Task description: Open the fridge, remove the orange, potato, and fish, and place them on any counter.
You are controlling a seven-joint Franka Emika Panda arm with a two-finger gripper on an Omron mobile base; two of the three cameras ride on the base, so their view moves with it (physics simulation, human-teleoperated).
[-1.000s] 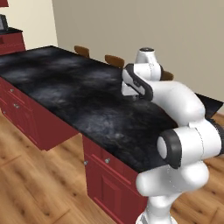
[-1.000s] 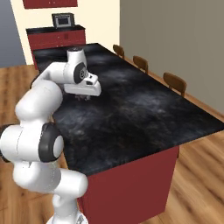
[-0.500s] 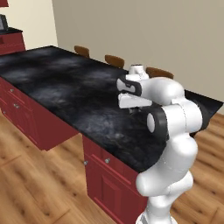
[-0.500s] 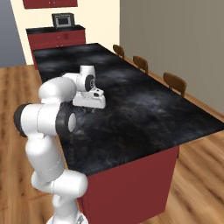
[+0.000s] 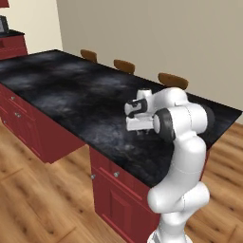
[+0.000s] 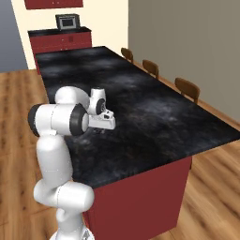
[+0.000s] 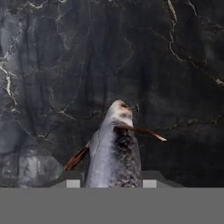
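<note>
1. arm folded over the counter (image 5: pixel 71 95), a long black marbled island top on a red base.
2. gripper (image 5: pixel 141 133) points down, just above the stone near the near long edge; from the right base camera it sits at (image 6: pixel 99 130).
3. hand camera: gripper (image 7: pixel 111 181) open over the fish (image 7: pixel 114 148), finger tips apart on either side of it.
4. fish is grey, silvery on one side, dark mottled on the other, with thin brown fins sticking out to both sides; its far end points away from the hand toward the marble.
5. fish is over bare black stone with white veining; can't tell if it touches the top.
6. in the base views the fish is too small and hidden under the hand to make out.
7. three brown chair backs (image 5: pixel 123 65) show along the far side of the island.
8. red cabinet drawers (image 5: pixel 114 175) with small knobs on the near side below the top.
9. wood floor (image 5: pixel 42 204) around the island.
10. far end of room: another red cabinet with a small dark appliance (image 6: pixel 67 21) on it.
</note>
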